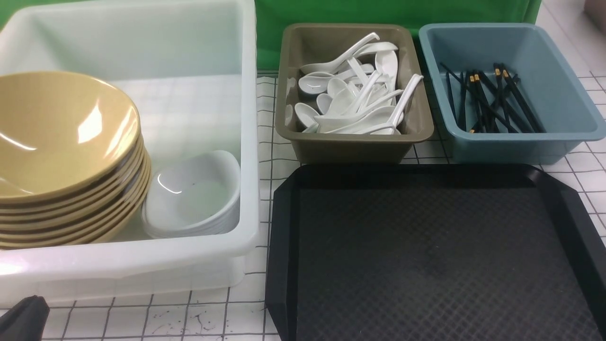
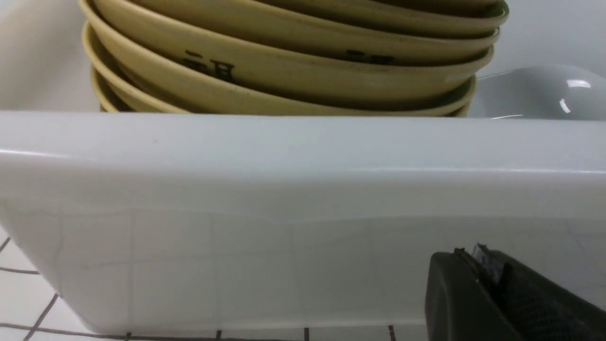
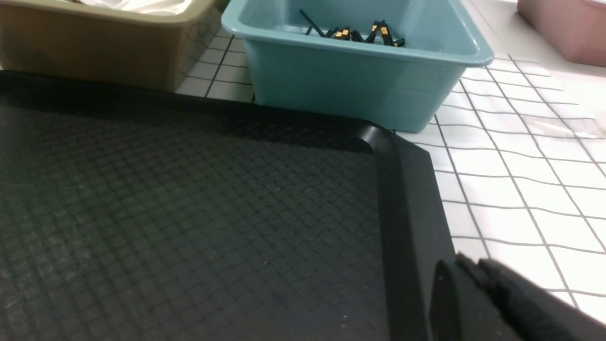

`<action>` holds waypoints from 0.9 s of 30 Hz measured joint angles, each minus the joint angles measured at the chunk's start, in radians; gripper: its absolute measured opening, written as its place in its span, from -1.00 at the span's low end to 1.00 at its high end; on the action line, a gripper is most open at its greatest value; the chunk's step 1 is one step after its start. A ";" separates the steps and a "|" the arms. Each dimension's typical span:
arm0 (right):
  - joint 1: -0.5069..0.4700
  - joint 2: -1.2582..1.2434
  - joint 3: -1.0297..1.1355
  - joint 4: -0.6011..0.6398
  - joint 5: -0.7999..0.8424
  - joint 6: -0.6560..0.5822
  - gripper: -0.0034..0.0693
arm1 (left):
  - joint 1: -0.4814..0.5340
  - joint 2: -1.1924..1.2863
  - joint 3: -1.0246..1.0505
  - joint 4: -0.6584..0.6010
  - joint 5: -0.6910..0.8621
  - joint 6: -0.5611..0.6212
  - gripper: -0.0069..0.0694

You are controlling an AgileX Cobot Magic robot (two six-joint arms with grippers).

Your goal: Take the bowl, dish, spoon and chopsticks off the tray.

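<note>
**Black tray bare — clearing looks finished**

Black diamond-textured tray (image 1: 426,255) shows nothing on its surface in the front view; the right wrist view shows the same for the corner it covers. We judge all four items to be off it.

Where the task's things sit:
- Bowl (image 1: 57,132): top of a stack of mustard-yellow bowls inside the white bin (image 1: 246,142), left of the tray.
- Dish (image 1: 194,194): top of a short stack of white dishes, just beside the bowls in the same bin.
- Spoon: one among the heap of white spoons (image 1: 355,94) in the olive-brown tub (image 1: 350,142); we cannot tell which.
- Chopsticks (image 1: 487,99): black sticks with gold bands, lying crossed in the blue tub (image 1: 554,128).

Grippers:
- Left gripper (image 2: 466,258) hangs low outside the bin's near wall, fingers pressed together, holding nothing.
- Right gripper (image 3: 468,265) sits above the tray's right rim, fingers all but together, nothing between them.

Remaining, in our judgement: nothing to carry; at most the arms go to rest.
</note>
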 joint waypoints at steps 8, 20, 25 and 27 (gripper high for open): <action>0.000 0.000 0.000 0.000 0.000 0.000 -0.65 | 0.000 0.000 0.000 0.000 0.000 0.000 -0.85; 0.000 0.000 0.000 0.000 0.000 0.000 -0.63 | 0.000 0.000 0.000 0.000 0.000 0.000 -0.85; 0.000 0.000 0.000 0.000 0.000 0.000 -0.63 | 0.000 0.000 0.000 0.000 0.000 0.001 -0.85; 0.000 0.000 0.000 0.000 0.000 0.000 -0.63 | 0.000 0.000 0.000 0.000 0.000 0.001 -0.85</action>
